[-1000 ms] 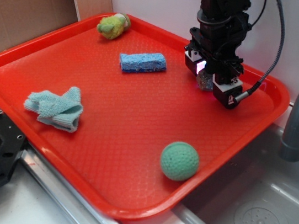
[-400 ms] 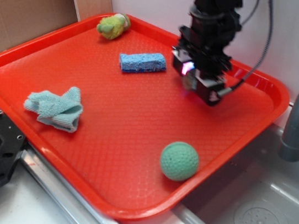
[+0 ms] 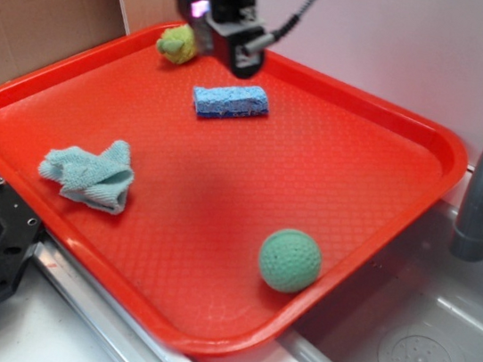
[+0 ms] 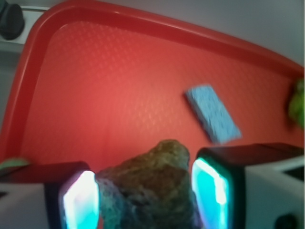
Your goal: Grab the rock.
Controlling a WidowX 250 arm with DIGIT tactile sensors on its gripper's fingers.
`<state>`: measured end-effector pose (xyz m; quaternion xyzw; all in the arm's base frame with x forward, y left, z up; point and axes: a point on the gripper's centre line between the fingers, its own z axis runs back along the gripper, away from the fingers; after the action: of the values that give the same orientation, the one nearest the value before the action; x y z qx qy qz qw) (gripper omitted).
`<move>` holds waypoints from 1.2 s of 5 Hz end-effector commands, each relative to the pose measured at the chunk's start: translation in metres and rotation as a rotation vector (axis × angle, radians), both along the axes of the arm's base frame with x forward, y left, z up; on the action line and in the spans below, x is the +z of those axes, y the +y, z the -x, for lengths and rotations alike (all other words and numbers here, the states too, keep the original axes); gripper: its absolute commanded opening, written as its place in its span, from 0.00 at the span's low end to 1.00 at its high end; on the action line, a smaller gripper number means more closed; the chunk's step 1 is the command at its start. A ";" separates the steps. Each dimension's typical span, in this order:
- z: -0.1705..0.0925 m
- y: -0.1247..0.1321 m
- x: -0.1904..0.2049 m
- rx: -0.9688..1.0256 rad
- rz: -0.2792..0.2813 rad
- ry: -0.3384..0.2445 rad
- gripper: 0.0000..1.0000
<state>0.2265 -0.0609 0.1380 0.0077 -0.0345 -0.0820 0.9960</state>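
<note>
Since 1 second ago we see the gripper (image 3: 216,32) swing from the tray's far right side to its far left corner, raised well above the surface and blurred in the exterior view. In the wrist view the rock (image 4: 150,188) sits clamped between the 2 fingers (image 4: 81,202), touching both glowing pads, so the fingers are closed narrowly on it and it hangs clear of the red tray (image 4: 95,86). Its long axis runs roughly up along the fingers, with the lumpy tip poking past them toward the tray (the lower end is cut off by the frame). Beyond lies the blue sponge (image 4: 212,114), then the yellow-green toy (image 4: 297,102). In the exterior view, the green ball (image 3: 290,260) and crumpled cloth (image 3: 89,173) are unmoved.
</note>
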 end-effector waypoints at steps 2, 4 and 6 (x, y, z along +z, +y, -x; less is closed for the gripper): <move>0.021 0.085 0.016 0.354 0.012 -0.020 0.00; 0.009 0.079 0.040 0.289 -0.051 -0.053 0.00; 0.006 0.069 0.064 0.265 -0.036 -0.066 0.00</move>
<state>0.2154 0.0137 0.1832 0.0336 -0.0352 0.0503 0.9976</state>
